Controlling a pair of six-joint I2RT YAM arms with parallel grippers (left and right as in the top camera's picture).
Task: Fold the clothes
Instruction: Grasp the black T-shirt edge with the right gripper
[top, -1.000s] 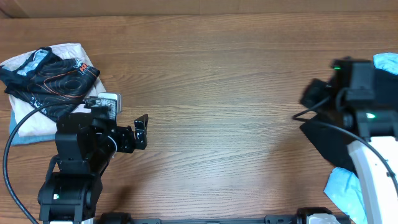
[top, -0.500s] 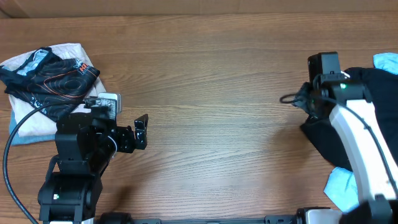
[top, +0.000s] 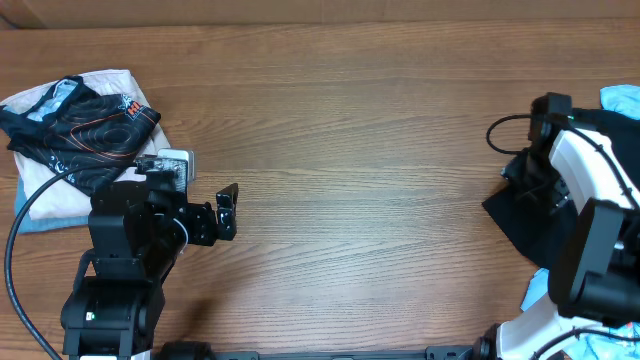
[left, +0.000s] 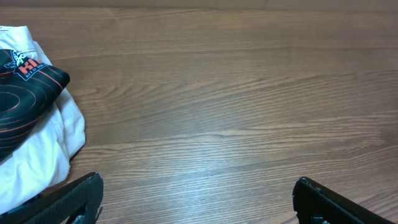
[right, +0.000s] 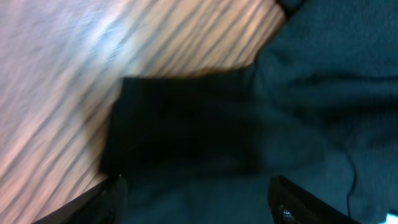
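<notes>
Fold barely starting: black T-shirt (top: 512, 218) is lying bunched at right edge of desk (top: 380, 150), nothing folded yet. Right tool (right: 199, 208) is hovering over it w/ jaws apart, empty; left tool (top: 228, 205) is gaping wide, empty, btm left

Even bright light; right wrist view motion-blurred, overhead sharp.

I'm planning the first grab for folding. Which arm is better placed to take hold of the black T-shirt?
Right. The right gripper hovers open directly over the black T-shirt at the right edge of the table; the left gripper sits open over bare wood, far across from it.
</notes>
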